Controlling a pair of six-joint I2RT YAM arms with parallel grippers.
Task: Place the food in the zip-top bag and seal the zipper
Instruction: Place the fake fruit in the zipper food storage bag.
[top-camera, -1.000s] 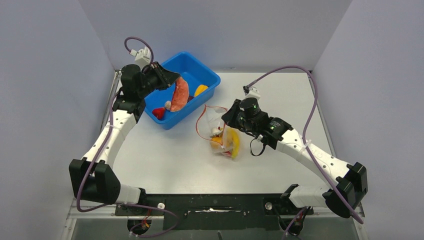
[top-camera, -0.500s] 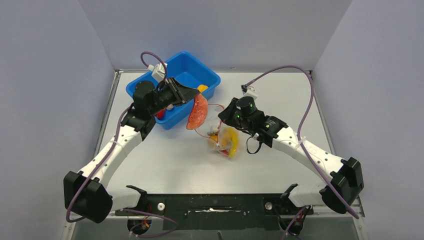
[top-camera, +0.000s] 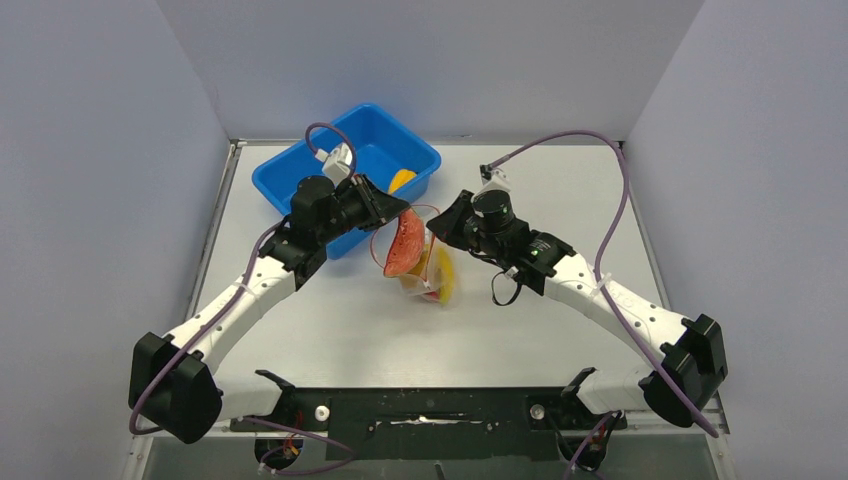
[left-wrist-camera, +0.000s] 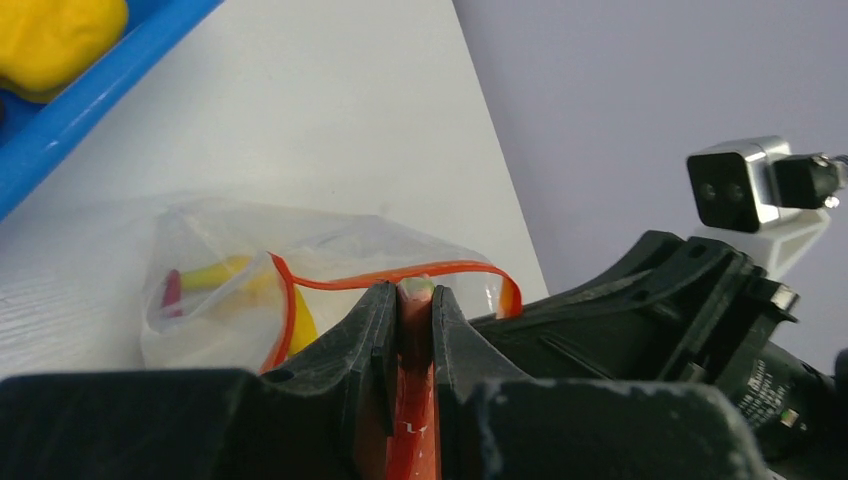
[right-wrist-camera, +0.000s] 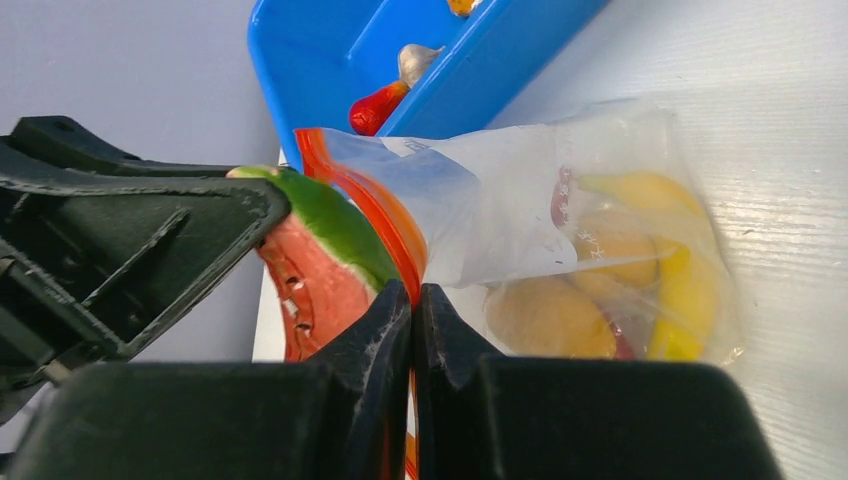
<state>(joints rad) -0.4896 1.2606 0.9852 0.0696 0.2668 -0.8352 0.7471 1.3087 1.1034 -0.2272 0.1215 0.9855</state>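
Note:
My left gripper (top-camera: 392, 212) is shut on a pink-red slice with a green rind (top-camera: 404, 246), which hangs over the open mouth of the clear zip-top bag (top-camera: 430, 272); the slice also shows between the left fingers (left-wrist-camera: 412, 400) and in the right wrist view (right-wrist-camera: 320, 260). My right gripper (top-camera: 440, 230) is shut on the bag's red-orange zipper strip (right-wrist-camera: 385, 215), holding the mouth up. The strip loops open in the left wrist view (left-wrist-camera: 400, 277). Inside the bag (right-wrist-camera: 560, 200) lie a yellow banana (right-wrist-camera: 680, 290), orange lumps (right-wrist-camera: 550, 315) and a red piece.
The blue tub (top-camera: 300, 175) stands at the back left, just behind the left gripper. It holds a yellow-orange lump (top-camera: 401, 180), a red chili (right-wrist-camera: 378, 108) and a white garlic (right-wrist-camera: 415, 62). Grey walls close in the table on three sides.
My left arm has carried the slice from over the blue tub rightward to the bag's mouth. My right gripper has lifted the bag's mouth slightly and shifted it left.

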